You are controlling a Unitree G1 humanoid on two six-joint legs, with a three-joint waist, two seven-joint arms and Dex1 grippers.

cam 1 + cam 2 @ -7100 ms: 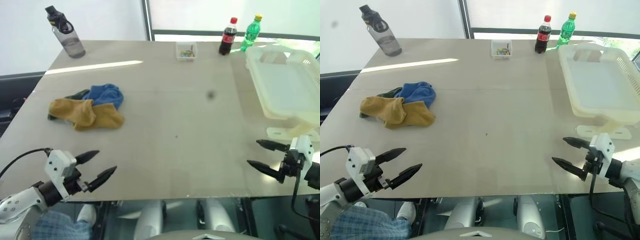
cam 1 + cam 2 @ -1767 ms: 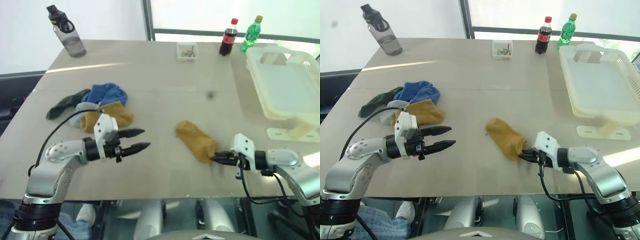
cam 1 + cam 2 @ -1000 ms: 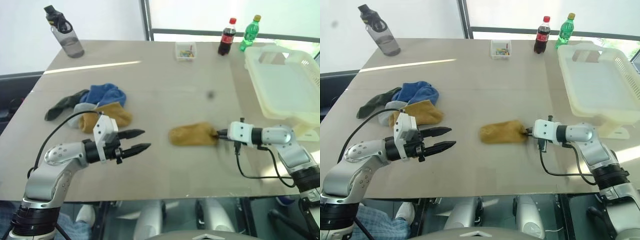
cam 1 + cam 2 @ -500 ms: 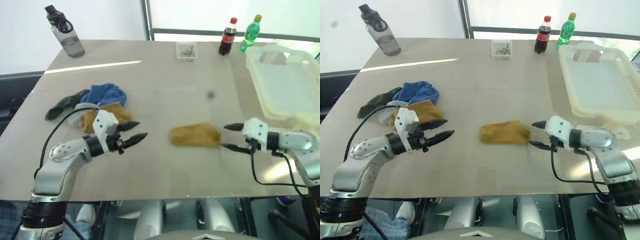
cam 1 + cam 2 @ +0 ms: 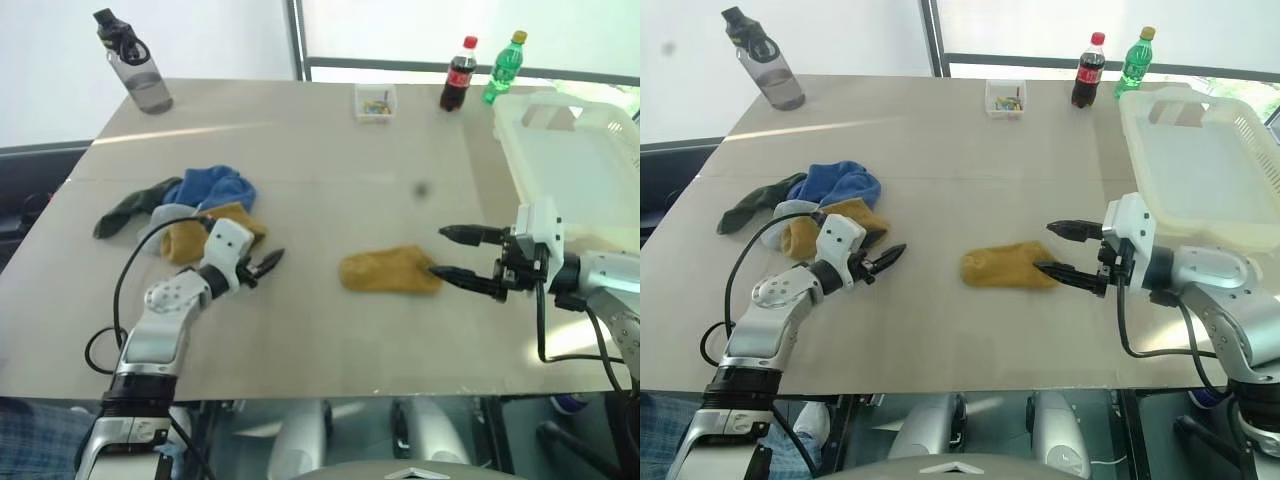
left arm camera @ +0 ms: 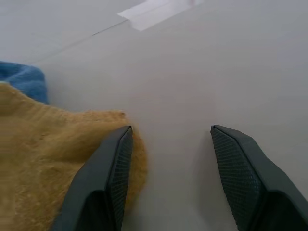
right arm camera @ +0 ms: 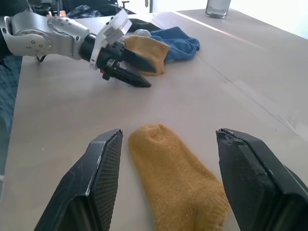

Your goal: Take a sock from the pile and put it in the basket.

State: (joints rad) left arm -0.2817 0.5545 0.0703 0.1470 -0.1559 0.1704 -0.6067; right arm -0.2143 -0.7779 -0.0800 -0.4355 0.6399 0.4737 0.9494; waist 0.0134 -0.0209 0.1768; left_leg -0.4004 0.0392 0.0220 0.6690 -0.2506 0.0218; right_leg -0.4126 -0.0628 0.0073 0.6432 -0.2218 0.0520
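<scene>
Regrasp stage: mustard sock (image 5: 388, 270) lies loose mid-tabletop (image 5: 330, 160), right gripper (image 5: 458, 254) fingers spread and empty at its cuff, left gripper (image 5: 268, 264) released beside the pile (image 5: 190, 212); next, left should close on the other mustard sock at the pile.

Mustard sock (image 5: 389, 270) lies flat beside the open right end effector (image 5: 449, 255)
</scene>
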